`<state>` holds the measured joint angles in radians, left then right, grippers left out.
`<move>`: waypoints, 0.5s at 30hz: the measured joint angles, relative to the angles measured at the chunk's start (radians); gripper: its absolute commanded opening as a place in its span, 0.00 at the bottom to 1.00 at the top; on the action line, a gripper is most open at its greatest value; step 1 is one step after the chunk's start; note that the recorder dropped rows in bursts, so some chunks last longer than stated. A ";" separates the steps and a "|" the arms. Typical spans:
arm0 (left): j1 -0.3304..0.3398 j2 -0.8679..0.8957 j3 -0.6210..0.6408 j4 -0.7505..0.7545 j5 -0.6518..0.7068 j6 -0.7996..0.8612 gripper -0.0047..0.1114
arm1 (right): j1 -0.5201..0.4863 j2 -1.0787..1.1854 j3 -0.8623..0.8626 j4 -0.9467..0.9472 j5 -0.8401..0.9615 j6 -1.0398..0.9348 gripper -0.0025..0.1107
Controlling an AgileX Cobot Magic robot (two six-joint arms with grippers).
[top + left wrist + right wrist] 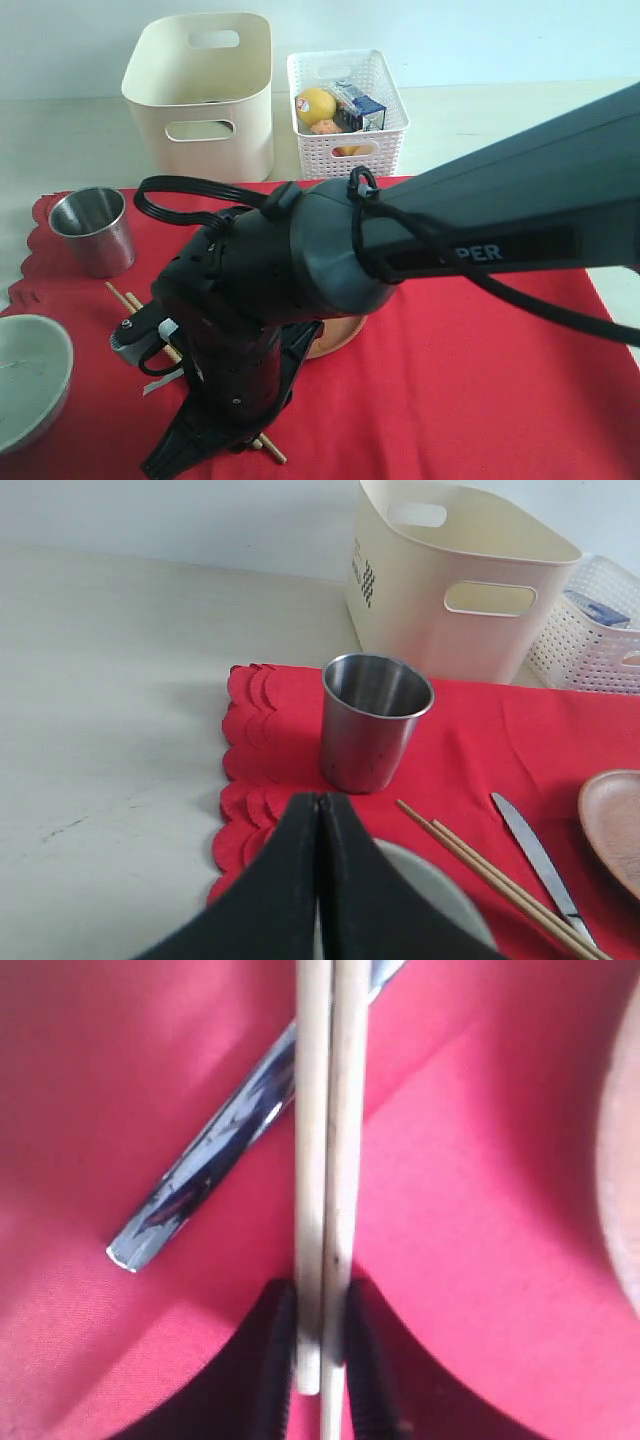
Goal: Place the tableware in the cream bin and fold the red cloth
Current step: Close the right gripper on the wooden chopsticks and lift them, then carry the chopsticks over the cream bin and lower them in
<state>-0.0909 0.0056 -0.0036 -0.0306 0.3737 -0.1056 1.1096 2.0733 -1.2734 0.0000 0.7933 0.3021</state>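
Wood in the pinch: right gripper (322,1305) closed on the chopsticks (330,1110)

Exterior view: bulk of the right arm (480,230) across most of the frame, hiding the grip itself. Only the ends of the chopsticks showing either side of it, on the red cloth (450,400). Brown plate (340,338) mostly covered. Steel cup (93,230) upright near the scalloped corner. Pale bowl (30,380) cut off at the frame edge. Cream bin (200,90) and white lattice basket (345,110) side by side beyond the cloth.

Left wrist view: left gripper (318,805) pressed together, holding the bowl by its rim. Ahead, the cup, then the bin. Chopsticks and metal knife (540,860) lying alongside each other, near the plate.

Right wrist view: fingers (275,1360) tight against both sides of the pair, low over the cloth. Knife passing behind the chopsticks, far end out of frame. Plate only a blurred pale edge.
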 measured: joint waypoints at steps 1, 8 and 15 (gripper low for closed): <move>0.000 0.000 0.000 0.000 0.000 0.000 0.04 | 0.000 0.000 0.000 -0.007 0.002 0.004 0.06; 0.000 0.000 0.000 0.000 0.000 0.000 0.04 | 0.000 0.000 0.000 -0.042 0.016 0.042 0.02; 0.000 0.000 0.000 0.000 0.000 0.000 0.04 | 0.002 -0.036 0.008 -0.151 0.047 0.086 0.02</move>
<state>-0.0909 0.0056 -0.0036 -0.0306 0.3737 -0.1056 1.1115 2.0375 -1.2653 -0.1509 0.8399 0.3880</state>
